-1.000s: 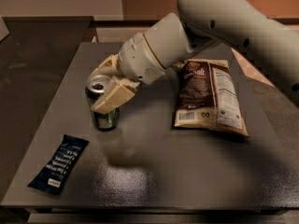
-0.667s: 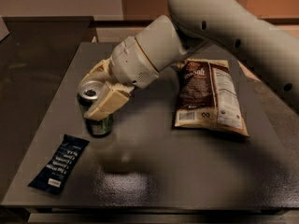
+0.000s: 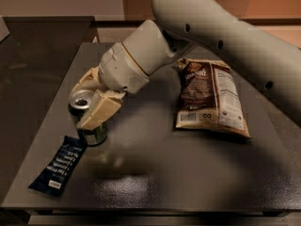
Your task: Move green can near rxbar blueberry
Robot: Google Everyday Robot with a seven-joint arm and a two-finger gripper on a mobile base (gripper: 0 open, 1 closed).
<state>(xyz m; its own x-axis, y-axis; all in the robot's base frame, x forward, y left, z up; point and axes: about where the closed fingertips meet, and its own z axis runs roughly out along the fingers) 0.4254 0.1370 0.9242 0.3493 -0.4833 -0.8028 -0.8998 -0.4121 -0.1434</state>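
The green can (image 3: 92, 134) stands upright at the left of the dark table (image 3: 188, 173), its silver top showing. My gripper (image 3: 89, 105) is shut on the can, one cream finger (image 3: 99, 111) across its near side and the other behind it. The rxbar blueberry (image 3: 59, 165), a flat dark blue wrapper with white text, lies just in front and to the left of the can, its top corner close to the can's base. Whether the can rests on the table or hangs just above it cannot be told.
A large brown-and-cream chip bag (image 3: 209, 97) lies flat at the right middle of the table. My arm (image 3: 221, 36) reaches in from the upper right over the table's back. The table's left edge and front edge are close to the bar.
My gripper has carried the green can forward and to the left, from the table's middle left down to a spot right beside the blue bar.
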